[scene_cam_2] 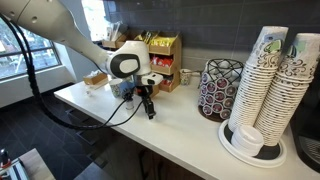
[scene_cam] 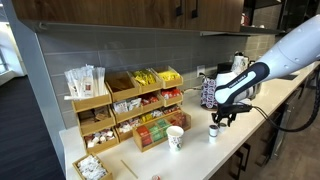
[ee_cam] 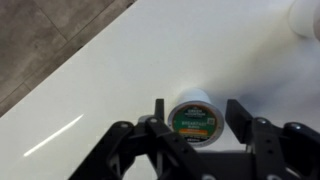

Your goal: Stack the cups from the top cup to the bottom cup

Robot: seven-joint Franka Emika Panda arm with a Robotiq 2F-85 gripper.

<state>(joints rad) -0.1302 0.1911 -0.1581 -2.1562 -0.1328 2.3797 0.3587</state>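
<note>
A small white cup (ee_cam: 193, 117) with a green printed foil lid stands on the white counter (ee_cam: 120, 70). It sits between the two fingers of my gripper (ee_cam: 198, 107), which is open, with a small gap on each side. In an exterior view the gripper (scene_cam: 222, 117) hangs low over the counter right by the small cup (scene_cam: 213, 132). In an exterior view the gripper (scene_cam_2: 148, 105) partly hides the cup. A white object (ee_cam: 306, 14) shows at the top right corner of the wrist view; I cannot tell what it is.
A larger printed paper cup (scene_cam: 175, 138) stands near the snack racks (scene_cam: 130, 105). A wire pod carousel (scene_cam_2: 220, 88) and tall stacks of paper cups (scene_cam_2: 275, 80) stand further along the counter. The counter's front edge (scene_cam_2: 150, 140) is close by.
</note>
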